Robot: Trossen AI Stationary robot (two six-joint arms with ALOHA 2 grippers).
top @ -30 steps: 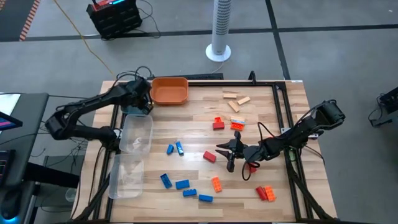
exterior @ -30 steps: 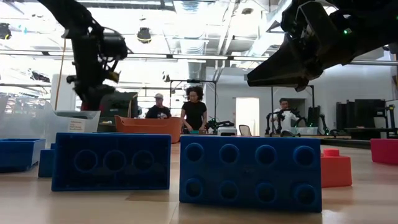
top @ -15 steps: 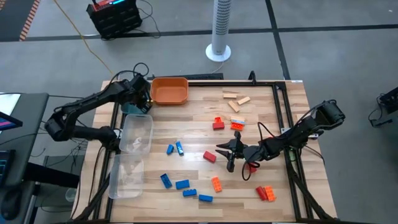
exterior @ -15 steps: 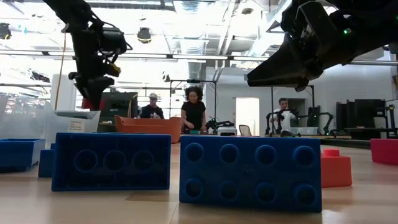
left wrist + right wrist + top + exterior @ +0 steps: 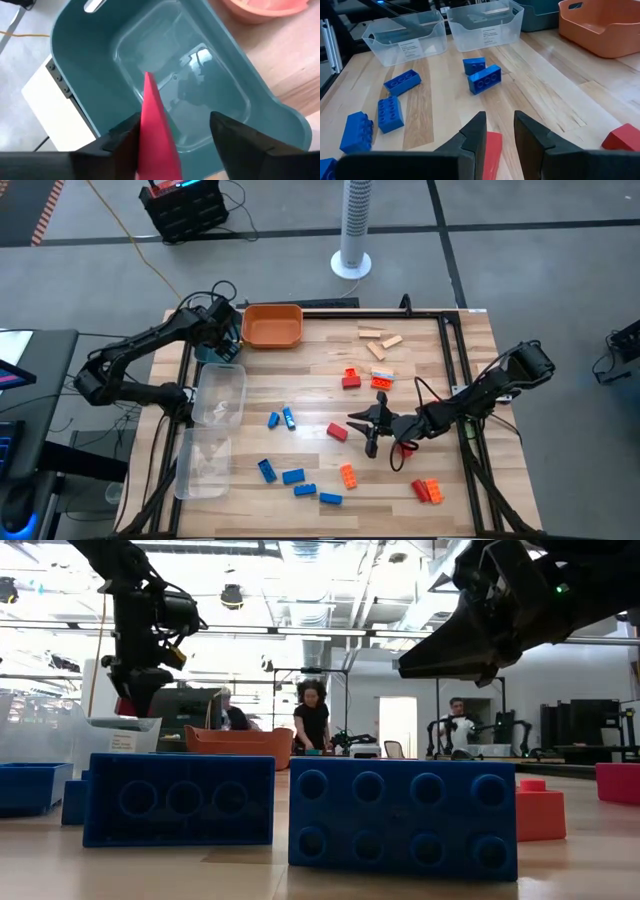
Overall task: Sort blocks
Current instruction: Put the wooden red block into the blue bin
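My left gripper [image 5: 222, 330] hangs over the teal tray [image 5: 75, 60] at the table's far left corner, open, with a red block [image 5: 156, 130] between its fingers. My right gripper [image 5: 357, 430] hovers above the middle of the table, its fingers a little apart. It points at a red block [image 5: 337, 431] lying flat on the wood, which also shows just ahead of the fingertips in the right wrist view [image 5: 492, 145]. Blue blocks [image 5: 294, 477] lie near the table's near edge. Orange blocks [image 5: 347, 475], red blocks [image 5: 350, 378] and tan wooden blocks [image 5: 378, 340] are scattered about. My left gripper has the red block [image 5: 150, 115] lying along the inner side of one finger [image 5: 122, 137]. The other finger [image 5: 235, 132] stands apart from it with a plain gap. The block points down toward the teal tray's floor and is clear of it.
An orange tray [image 5: 272, 325] stands at the far edge beside the teal one. Two clear trays [image 5: 220, 395] [image 5: 203, 463] line the left edge. A red and orange pair of blocks [image 5: 428, 490] lies near the right corner. People stand in the room beyond the table [image 5: 312, 715].
My left gripper has carried the red block a very short way, staying above the teal tray. My right arm has kept still.
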